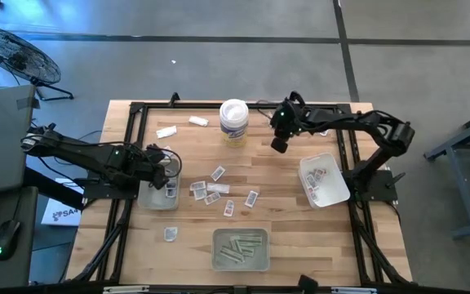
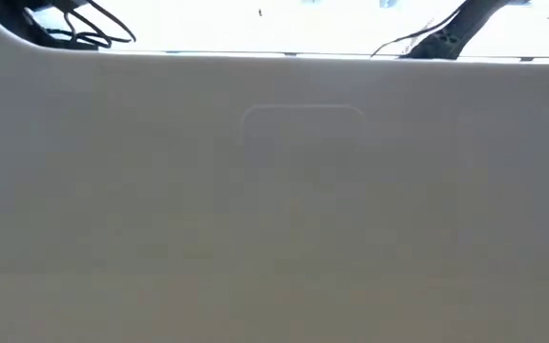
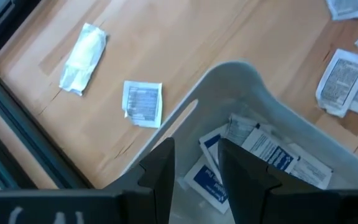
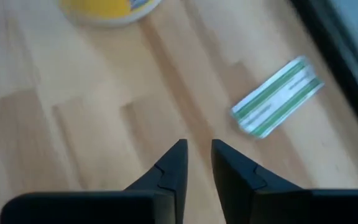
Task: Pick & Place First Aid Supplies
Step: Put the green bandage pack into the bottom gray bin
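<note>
Partly done: packets (image 1: pixel 321 175) fill three trays (image 1: pixel 335 194), several lie mid-counter (image 1: pixel 284 237); left claw (image 3: pixel 194 163), slightly parted, seemingly empty over the left tray; right claw (image 4: pixel 194 155), narrowly parted, empty, far-centre.

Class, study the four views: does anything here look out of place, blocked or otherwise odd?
Yes. The low view shows almost nothing but a pale blank surface filling the picture, so something seems to block that camera. On the table, loose packets lie scattered at mixed angles between the trays, not sorted yet.
</note>
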You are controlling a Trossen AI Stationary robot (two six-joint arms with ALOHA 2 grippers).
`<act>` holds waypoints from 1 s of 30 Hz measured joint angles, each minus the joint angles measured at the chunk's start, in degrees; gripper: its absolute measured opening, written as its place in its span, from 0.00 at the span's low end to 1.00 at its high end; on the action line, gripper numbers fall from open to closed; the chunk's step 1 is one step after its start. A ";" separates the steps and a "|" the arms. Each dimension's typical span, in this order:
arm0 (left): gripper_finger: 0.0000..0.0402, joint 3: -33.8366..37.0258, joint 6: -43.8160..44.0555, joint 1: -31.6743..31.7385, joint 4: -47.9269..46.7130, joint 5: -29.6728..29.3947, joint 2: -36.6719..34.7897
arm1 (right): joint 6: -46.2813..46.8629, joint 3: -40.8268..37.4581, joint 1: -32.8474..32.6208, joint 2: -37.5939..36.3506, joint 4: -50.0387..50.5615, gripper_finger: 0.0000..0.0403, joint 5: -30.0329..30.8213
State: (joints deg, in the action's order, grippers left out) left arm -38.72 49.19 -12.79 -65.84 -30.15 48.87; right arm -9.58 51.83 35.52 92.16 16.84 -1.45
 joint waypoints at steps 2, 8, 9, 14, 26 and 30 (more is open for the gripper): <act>0.30 0.00 -0.04 -0.01 0.69 -0.76 -0.01 | -2.55 -0.16 1.77 0.07 -1.09 0.20 -2.73; 0.30 0.00 -0.04 -0.01 3.83 -3.66 0.01 | -9.19 -0.17 3.81 3.48 -4.36 0.32 -2.80; 0.30 0.00 -0.07 -0.01 4.30 -4.03 0.01 | -10.03 -0.15 4.17 4.31 -5.21 0.33 -2.95; 0.30 0.02 -2.23 0.01 7.77 -5.43 0.01 | -13.43 -0.18 6.17 7.17 -9.07 0.38 -3.46; 0.30 0.00 -4.39 0.01 13.61 -7.73 0.01 | -15.39 0.05 8.38 13.18 -12.88 0.34 -6.64; 0.30 0.00 -4.37 0.01 13.59 -7.58 0.01 | -14.62 -0.05 8.32 12.23 -12.36 0.33 -5.94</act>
State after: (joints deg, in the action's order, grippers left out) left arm -38.72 44.82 -12.78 -52.25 -37.74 48.88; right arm -24.21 51.78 43.84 104.38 4.47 -7.39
